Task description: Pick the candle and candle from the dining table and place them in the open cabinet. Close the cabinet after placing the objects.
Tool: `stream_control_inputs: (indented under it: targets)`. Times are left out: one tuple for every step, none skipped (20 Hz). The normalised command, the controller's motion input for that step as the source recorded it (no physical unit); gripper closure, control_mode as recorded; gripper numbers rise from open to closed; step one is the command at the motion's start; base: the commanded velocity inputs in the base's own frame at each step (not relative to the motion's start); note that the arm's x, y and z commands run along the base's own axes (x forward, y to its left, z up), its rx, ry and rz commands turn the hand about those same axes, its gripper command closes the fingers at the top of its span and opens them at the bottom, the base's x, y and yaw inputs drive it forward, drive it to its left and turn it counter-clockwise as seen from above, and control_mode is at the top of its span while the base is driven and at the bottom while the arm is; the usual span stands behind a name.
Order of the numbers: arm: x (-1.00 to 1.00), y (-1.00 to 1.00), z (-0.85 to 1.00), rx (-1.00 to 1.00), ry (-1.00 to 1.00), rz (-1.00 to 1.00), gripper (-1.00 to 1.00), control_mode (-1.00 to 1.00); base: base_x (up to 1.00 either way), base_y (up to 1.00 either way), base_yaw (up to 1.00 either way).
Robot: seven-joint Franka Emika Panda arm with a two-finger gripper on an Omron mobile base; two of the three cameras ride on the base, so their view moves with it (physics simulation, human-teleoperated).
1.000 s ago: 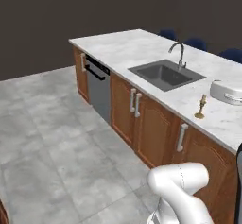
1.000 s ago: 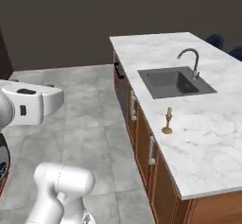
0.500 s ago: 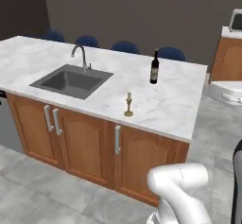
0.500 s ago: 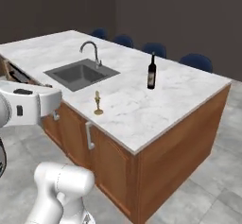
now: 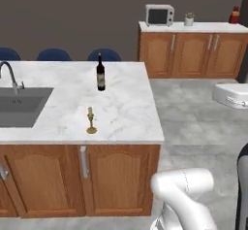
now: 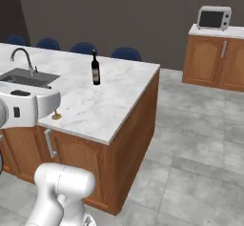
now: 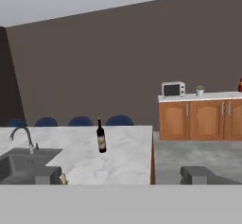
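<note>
One candle (image 5: 90, 122), thin and yellowish in a small brass candlestick, stands near the front edge of the dining table (image 5: 126, 112), a white marble top with a grey sink. In the right base view its brass foot (image 6: 56, 117) peeks out from behind my white arm. My gripper (image 7: 124, 176) is open, and its dark fingertips (image 7: 201, 175) stand wide apart with nothing between them. It looks level across the table from the near side, with the candle's tip (image 7: 63, 179) low at the left. The open cabinet is out of view.
A dark wine bottle (image 5: 100, 73) stands mid-table behind the candle. Sink (image 5: 19, 105) and faucet (image 5: 9, 76) are at the left, with blue chairs (image 6: 126, 53) behind the table. Low wooden cabinets (image 5: 193, 54) carrying a microwave (image 5: 160, 15) line the back right. Grey tiled floor (image 6: 200, 139) lies right of the table.
The whole picture has shifted, so the camera has swung around the table toward its right end and the back cabinets now show. The candle and bottle stand as before. The gripper stays open.
</note>
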Motion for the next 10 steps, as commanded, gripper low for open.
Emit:
stream_control_inputs:
  targets:
    - [0.00,0.00,0.00,0.00,0.00,0.00,-1.00,1.00,0.00,0.81,-0.38]
    - [0.00,0.00,0.00,0.00,0.00,0.00,-1.00,1.00,0.00,0.91,-0.26]
    - [0.00,0.00,0.00,0.00,0.00,0.00,-1.00,1.00,0.01,0.96,-0.14]
    - [0.00,0.00,0.00,0.00,0.00,0.00,-1.00,1.00,0.00,1.00,-0.03]
    - [0.00,0.00,0.00,0.00,0.00,0.00,-1.00,1.00,0.00,1.00,-0.01]
    - [0.00,0.00,0.00,0.00,0.00,0.00,-1.00,1.00,0.00,1.00,0.00]
    - [0.00,0.00,0.00,0.00,0.00,0.00,-1.00,1.00,0.00,0.96,0.00]
    - [0.00,0.00,0.00,0.00,0.00,0.00,-1.00,1.00,0.00,0.88,0.00]
    - [0.00,0.00,0.00,0.00,0.00,0.00,-1.00,1.00,0.00,0.74,0.00]
    - [0.00,0.00,0.00,0.00,0.00,0.00,-1.00,1.00,0.00,0.61,0.00]
